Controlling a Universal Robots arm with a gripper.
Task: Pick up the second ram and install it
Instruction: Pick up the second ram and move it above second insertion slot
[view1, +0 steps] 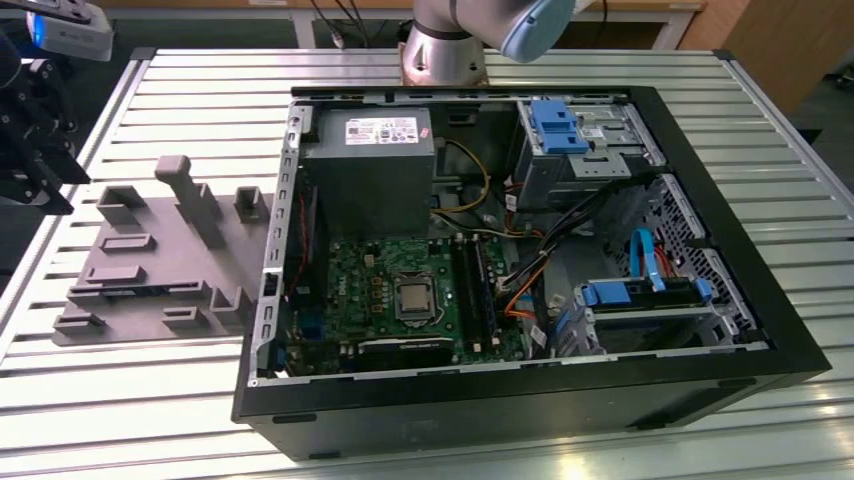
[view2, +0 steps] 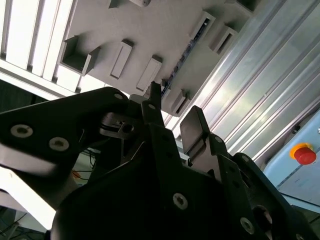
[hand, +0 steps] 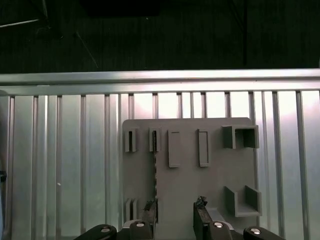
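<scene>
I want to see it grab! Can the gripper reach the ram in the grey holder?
Probably yes. The ram stands on edge in the holder with nothing over it, and the open gripper hangs over the holder.

**Bench clutter I see**

Grey fixture plate (view1: 154, 260) lies flat on the slatted table (view1: 160, 80), just beside the open PC case (view1: 534, 400), on the exterior view's left. Inside the case I see the motherboard (view1: 354, 290), power supply (view1: 367, 170), far blue bracket (view1: 558, 125), near blue bracket (view1: 641, 292) and cables (view1: 521, 290). Red button (view2: 305, 153) in the second wrist view.
</scene>
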